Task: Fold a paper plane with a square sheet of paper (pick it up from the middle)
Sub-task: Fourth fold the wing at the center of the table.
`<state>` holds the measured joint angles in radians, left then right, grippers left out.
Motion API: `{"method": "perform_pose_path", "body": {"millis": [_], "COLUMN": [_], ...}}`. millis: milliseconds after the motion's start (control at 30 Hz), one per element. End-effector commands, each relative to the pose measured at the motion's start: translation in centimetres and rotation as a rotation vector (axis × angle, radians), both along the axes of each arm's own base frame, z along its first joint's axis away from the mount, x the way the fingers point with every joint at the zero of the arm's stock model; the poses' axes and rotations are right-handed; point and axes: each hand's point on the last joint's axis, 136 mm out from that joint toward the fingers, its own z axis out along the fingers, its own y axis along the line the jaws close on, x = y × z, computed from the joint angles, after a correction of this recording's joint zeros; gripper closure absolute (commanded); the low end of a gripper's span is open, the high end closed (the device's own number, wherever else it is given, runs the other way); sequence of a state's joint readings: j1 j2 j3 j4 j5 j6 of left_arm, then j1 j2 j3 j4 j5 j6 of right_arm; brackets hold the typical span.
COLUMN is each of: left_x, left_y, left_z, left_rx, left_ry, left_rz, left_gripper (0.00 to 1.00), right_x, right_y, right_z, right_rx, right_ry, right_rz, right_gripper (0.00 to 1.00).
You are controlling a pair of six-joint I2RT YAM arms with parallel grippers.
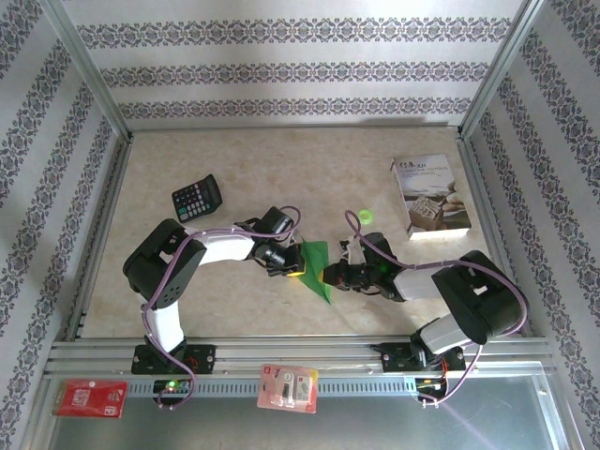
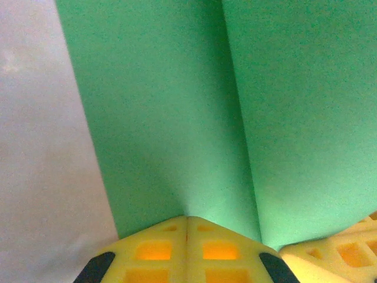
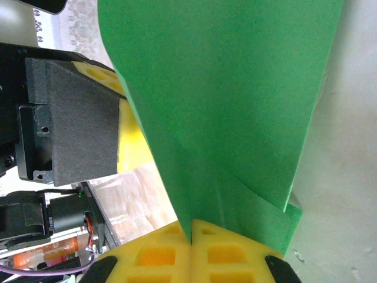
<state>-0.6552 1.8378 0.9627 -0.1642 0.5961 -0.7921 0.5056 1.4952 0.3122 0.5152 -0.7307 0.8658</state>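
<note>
Sheet [image 1: 316, 264] clamped between left claw [image 1: 297, 267], right claw [image 1: 330, 275].

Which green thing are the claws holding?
The folded green paper, clamped from both sides; the small green disc lies free farther back.
</note>
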Motion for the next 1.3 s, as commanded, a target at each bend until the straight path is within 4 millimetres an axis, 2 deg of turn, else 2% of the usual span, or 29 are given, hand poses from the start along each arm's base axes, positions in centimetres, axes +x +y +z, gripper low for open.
{"method": "perform_pose_path", "body": {"millis": [0,333,867,1267], "left_x": [-0.9,-0.4,0.4,1.0], "left_y": [1.8,2.7,2.9,2.5], "left_z": [-2.3,-1.4,-0.3,2.6], "left_rx": [0.114,0.128,0.126,0.081], "left_ry": [0.036,0.012,-0.01,-0.06], "left_rz": [0.008,0.027,0.027,0.037], "left_gripper": [0.96,0.93,0.84,0.76], "right_x": [0.3,-0.1,-0.3,-0.3], "right_y": [1.1,0.5,0.0,-0.6], "right_z": [1.1,-0.4,-2.0,-3.1], "right_rx": [0.046,0.021,0.017,-0.007], "right_ry": [-0.031,-0.014,0.019,0.049], "right_rz": [0.03,0.024,-0.013,-0.038], "right_gripper": [1.0,1.0,1.0,1.0]}}
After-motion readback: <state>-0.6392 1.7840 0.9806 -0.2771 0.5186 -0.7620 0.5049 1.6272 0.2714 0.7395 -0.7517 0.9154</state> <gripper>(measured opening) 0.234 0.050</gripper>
